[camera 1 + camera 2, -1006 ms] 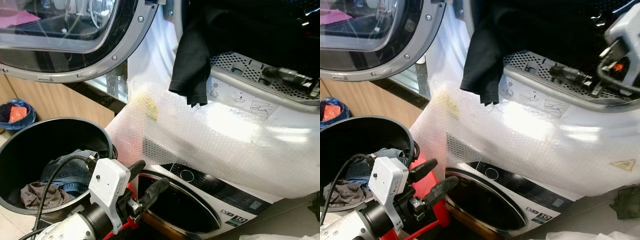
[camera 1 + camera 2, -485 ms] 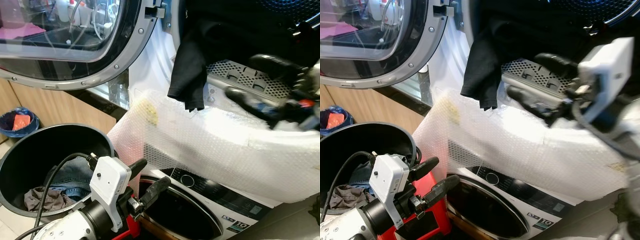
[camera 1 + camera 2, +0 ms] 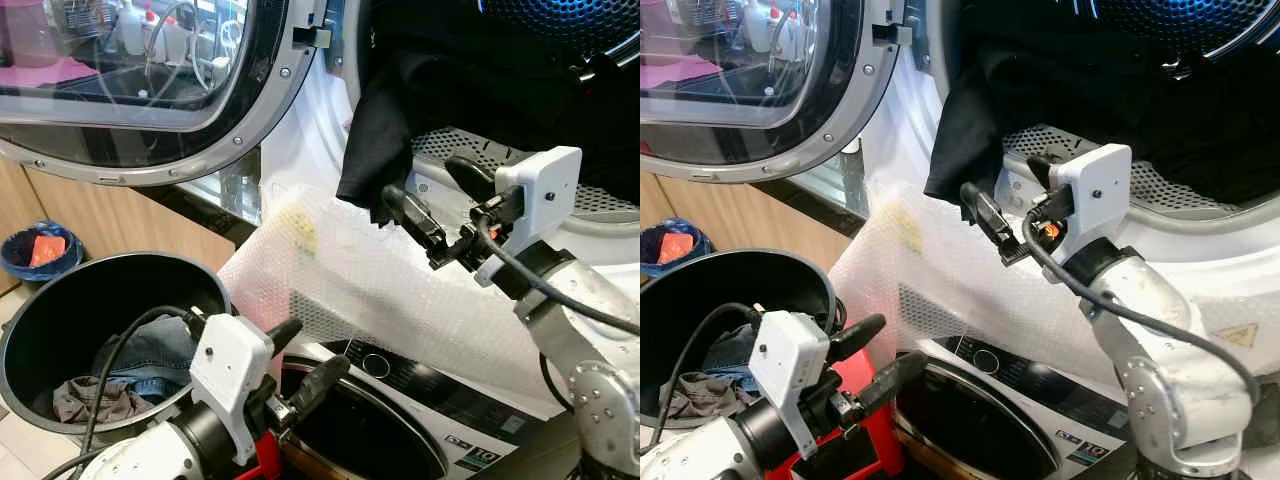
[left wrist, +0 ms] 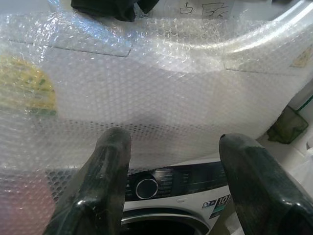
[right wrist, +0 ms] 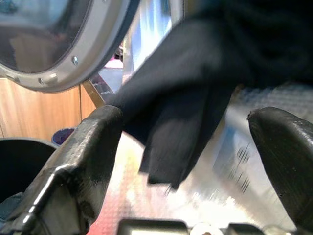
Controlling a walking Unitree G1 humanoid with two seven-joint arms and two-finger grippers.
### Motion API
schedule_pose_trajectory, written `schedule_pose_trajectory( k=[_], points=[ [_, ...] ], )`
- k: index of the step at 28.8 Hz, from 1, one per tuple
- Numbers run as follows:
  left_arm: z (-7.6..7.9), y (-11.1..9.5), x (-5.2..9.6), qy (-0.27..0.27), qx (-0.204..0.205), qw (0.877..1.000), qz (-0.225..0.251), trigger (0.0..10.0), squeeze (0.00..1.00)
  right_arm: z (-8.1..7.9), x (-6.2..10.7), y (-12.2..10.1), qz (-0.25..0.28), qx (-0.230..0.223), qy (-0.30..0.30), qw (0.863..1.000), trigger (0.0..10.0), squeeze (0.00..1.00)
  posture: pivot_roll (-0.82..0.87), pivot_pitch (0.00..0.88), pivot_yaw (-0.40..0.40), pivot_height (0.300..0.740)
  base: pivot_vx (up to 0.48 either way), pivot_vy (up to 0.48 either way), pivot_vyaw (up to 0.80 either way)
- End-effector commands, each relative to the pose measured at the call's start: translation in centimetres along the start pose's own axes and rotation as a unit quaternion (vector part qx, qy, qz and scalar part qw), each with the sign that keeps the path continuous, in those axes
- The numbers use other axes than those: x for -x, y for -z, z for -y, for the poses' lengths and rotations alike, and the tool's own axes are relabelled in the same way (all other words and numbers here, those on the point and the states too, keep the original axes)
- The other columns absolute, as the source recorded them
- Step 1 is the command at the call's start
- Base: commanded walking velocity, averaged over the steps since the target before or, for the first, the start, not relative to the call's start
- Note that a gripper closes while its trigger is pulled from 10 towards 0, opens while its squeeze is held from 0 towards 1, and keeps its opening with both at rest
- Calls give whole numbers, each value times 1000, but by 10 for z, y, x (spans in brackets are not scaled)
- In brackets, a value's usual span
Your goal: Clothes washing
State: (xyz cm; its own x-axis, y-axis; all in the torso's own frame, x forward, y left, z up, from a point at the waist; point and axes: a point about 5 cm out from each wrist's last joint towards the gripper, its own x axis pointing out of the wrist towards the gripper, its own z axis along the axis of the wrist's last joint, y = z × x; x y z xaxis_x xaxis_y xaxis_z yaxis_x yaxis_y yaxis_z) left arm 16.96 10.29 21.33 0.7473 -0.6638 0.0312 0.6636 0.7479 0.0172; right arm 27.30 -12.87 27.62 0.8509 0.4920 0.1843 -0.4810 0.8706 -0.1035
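From the left eye view, we see our right end effector (image 3: 425, 205) raised to the mouth of the upper drum, its two black fingers spread apart and holding nothing, with the hanging tip of the black garment (image 3: 385, 150) just at them. The cloth droops over the drum's rim, so we judge we are lining up to pinch that loose flap and push it inside. Our left end effector (image 3: 300, 362) waits low, fingers apart and empty, beside the black laundry bucket (image 3: 35, 310), where jeans (image 3: 140, 345) and a brown piece (image 3: 85, 400) lie.

In the right eye view, the upper machine's round door (image 3: 790, 90) stands swung wide to our left, leaving the opening free. Bubble wrap (image 3: 940, 290) covers the front panel below the drum, probably packing left in place.

The left wrist view looks between its parted fingers (image 4: 100, 176) at the bubble wrap and the lower washer's control dial (image 4: 145, 188).

The right wrist view shows the garment's dangling corner (image 5: 181, 127) between the spread fingers (image 5: 83, 161), not yet gripped.

The room has wooden cabinet fronts (image 3: 110, 215) and a pale floor, with a small blue basket (image 3: 35, 250) standing on it.
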Motion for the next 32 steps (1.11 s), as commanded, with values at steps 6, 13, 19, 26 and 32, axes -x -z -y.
schedule_pose_trajectory(
  k=[6, 13, 19, 26, 32],
  points=[
    [2, -2, 1, 3, -8, 1000, -3, 10000, 0, -24, 3, 9, -9, -24, -1, 1000, 10000, 0, 127, 95, -154, 740, 0, 0, 0],
    [3, -3, 1, 0, -10, 1000, -2, 10000, 0, -38, -5, 18, -19, -45, 34, 998, 10000, 0, 137, 101, -153, 740, 0, 0, 0],
    [4, -3, 2, -1, -7, 1000, -3, 10000, 0, -41, -15, 24, -25, -60, 107, 992, 10000, 0, 142, 103, -153, 740, 0, 0, 0],
    [4, -3, 1, -2, -9, 1000, -4, 10000, 0, -40, -23, 25, -21, -69, 166, 984, 10000, 0, 145, 102, -150, 740, 0, 0, 0],
    [4, -3, 1, -1, -9, 1000, -4, 10000, 0, -48, -29, 22, -8, -88, 162, 983, 10000, 0, 147, 97, -147, 740, 0, 0, 0]
  ],
)
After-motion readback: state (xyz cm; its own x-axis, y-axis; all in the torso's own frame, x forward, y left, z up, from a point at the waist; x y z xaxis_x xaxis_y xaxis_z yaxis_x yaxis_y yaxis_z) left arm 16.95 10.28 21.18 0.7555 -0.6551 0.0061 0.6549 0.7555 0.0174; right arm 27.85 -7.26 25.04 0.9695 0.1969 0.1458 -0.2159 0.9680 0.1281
